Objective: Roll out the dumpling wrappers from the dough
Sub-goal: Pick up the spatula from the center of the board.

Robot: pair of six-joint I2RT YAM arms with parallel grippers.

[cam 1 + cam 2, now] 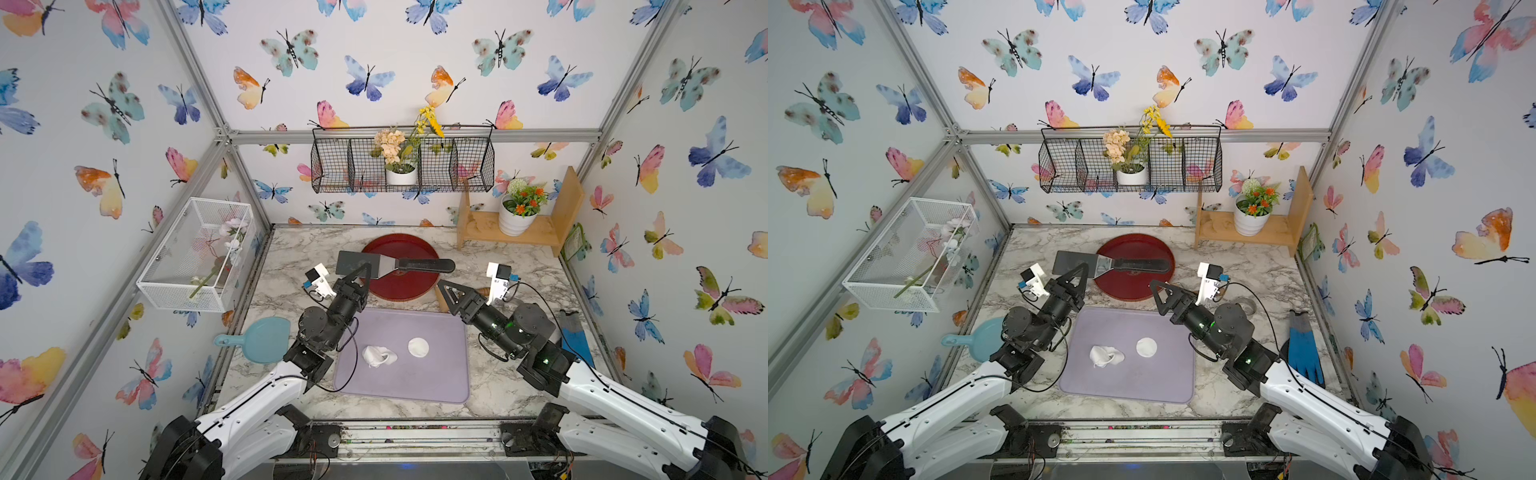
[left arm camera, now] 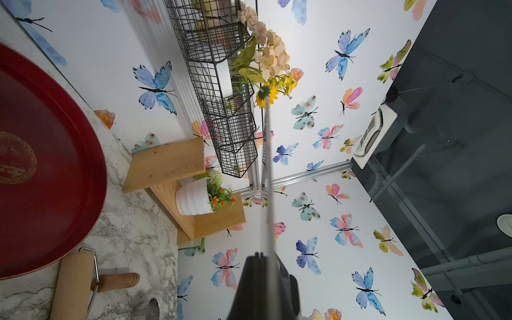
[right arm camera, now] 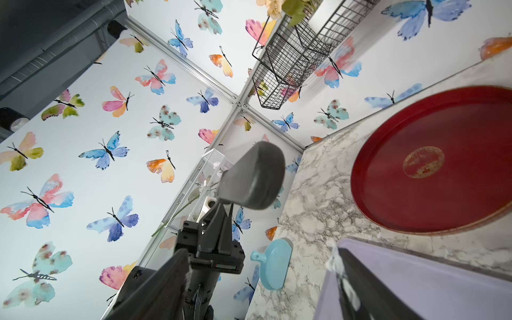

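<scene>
Left wrist view: left claw (image 2: 263,256) grips spatula (image 2: 267,166) edge-on; roller (image 2: 73,279) beside red tray (image 2: 55,194).

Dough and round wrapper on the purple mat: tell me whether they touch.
Apart. Both top views show a strip of bare purple mat between the crumpled dough and the round wrapper.

Walls: butterfly wallpaper (image 1: 395,62), watercolour prints on white, on three sides.
Frame: aluminium bars (image 1: 415,136) in the corners and across the back wall.
Surface: grey-veined marble surface (image 1: 536,257).
Fittings: black wire basket (image 1: 332,166) on the back wall; white mesh basket (image 1: 183,298) on the left wall; wooden shelf (image 1: 569,203) in the far right corner.
</scene>
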